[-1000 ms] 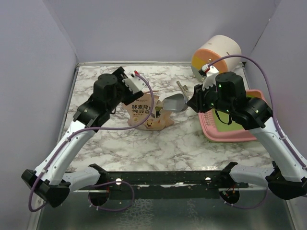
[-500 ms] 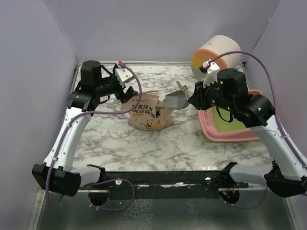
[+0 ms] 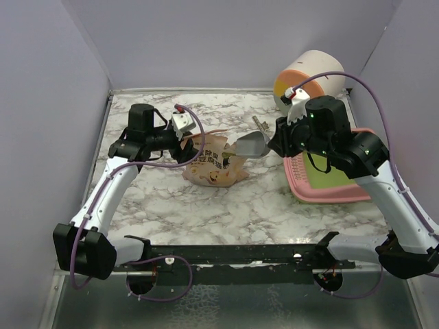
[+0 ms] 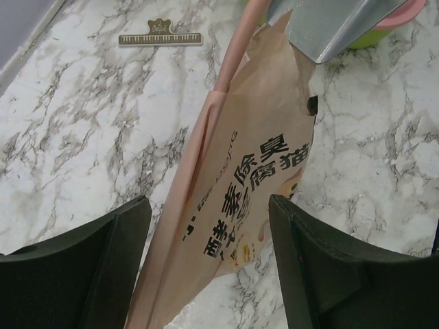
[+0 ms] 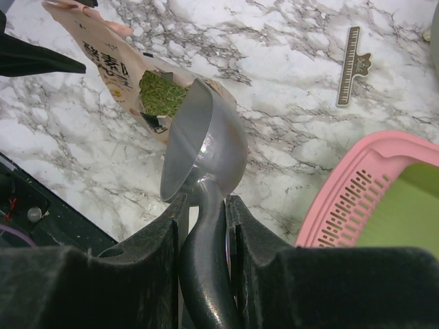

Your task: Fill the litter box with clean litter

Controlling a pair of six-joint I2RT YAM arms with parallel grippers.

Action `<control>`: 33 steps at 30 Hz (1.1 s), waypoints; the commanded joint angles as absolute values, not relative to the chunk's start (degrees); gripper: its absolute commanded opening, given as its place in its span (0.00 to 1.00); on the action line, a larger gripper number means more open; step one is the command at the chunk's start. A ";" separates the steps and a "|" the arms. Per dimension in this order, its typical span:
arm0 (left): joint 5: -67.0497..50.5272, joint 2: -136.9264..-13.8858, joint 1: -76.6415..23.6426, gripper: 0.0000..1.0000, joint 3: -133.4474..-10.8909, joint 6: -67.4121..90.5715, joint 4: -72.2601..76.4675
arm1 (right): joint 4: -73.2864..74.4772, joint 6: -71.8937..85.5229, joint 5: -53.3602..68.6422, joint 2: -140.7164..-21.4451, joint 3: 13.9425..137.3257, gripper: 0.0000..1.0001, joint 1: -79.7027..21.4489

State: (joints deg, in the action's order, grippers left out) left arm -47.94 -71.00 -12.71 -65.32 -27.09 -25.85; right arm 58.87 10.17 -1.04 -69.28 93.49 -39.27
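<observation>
The pink litter box [image 3: 322,197] with its lime-green inside lies at the right, its rim also in the right wrist view [image 5: 357,199]. A tan paper bag [image 3: 212,164] lies on the marble at centre. Green clean litter [image 5: 159,92] shows in its mouth. My right gripper [image 3: 278,145] [image 5: 206,199] is shut on the handle of a silver scoop [image 5: 202,147], whose bowl [image 3: 250,144] hangs at the bag's mouth. My left gripper [image 3: 184,139] [image 4: 208,205] is open, its jaws wide on either side of the bag [image 4: 254,171], with marble showing on the right side.
A round cream drum [image 3: 309,81] with orange and yellow bands stands at the back right, behind the tray. A small ruler-like clip [image 3: 260,125] [image 5: 351,65] lies on the marble behind the scoop. Grey walls close in the sides and back; a black bar [image 3: 226,257] runs along the near edge.
My left arm pulled back to the left, then came down again at the bag's left end. The right gripper and scoop have barely moved.
</observation>
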 commanded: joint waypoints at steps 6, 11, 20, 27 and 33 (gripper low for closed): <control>-49.33 -70.04 -12.30 0.69 -63.73 -26.61 -18.95 | 58.76 9.14 1.51 -67.99 94.48 0.01 -39.18; -43.40 -66.82 -12.22 0.76 -63.91 -24.58 -14.64 | 59.62 9.18 0.97 -67.54 94.91 0.01 -39.20; -52.24 -73.34 -11.88 0.79 -73.86 -32.91 -26.54 | 58.58 9.14 2.63 -68.42 94.44 0.01 -39.18; -56.21 -76.77 -11.85 0.75 -71.15 -34.86 -27.94 | 59.59 9.49 2.08 -68.51 95.62 0.01 -39.20; -53.30 -74.89 -11.86 0.64 -66.12 -31.23 -22.78 | 60.09 9.85 0.86 -68.28 95.38 0.01 -39.20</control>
